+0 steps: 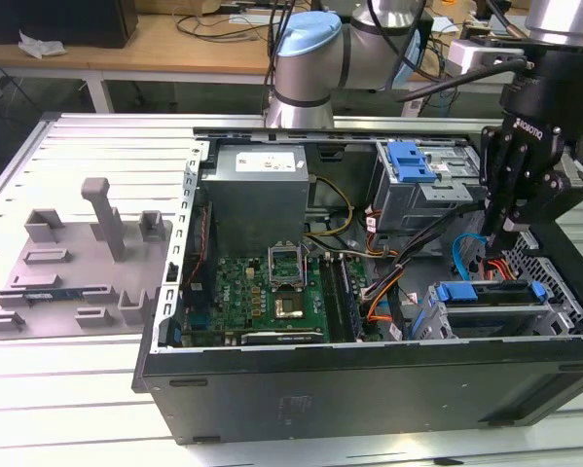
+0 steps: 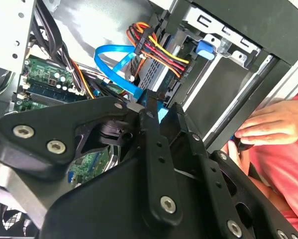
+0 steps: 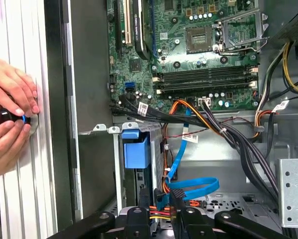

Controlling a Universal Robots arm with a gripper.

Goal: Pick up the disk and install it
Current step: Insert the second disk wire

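the open computer case (image 1: 369, 389) lies on its side on the slatted bench (image 1: 87, 156), and the black claw (image 1: 498, 233) hangs inside it toward three o'clock in the exterior view, tips down among the cables. its fingers (image 1: 505, 190) look drawn close together with nothing between them, though i cannot tell for sure.

the disk (image 1: 491, 309) sits in the drive bay at about four o'clock of the case, just below the claw, its blue carrier bracket edge facing up and a grey cage around it. a blue data cable (image 1: 463, 255) loops beside the claw's tips, and a bundle of red, yellow and orange wires (image 2: 156, 47) crowds the same corner. further round, the motherboard (image 1: 272, 287) fills the middle, the grey power supply box (image 1: 257, 195) stands between ten and eleven o'clock, and a second bay with a blue latch (image 1: 411, 161) sits at one o'clock. a grey fixture tray (image 1: 72, 263) rests on the bench at nine o'clock.

in the first wrist view a person's hands (image 3: 9, 119) hold a small black knob on the bench outside the case wall; in the second wrist view one hand (image 2: 270, 124) rests at the case edge.
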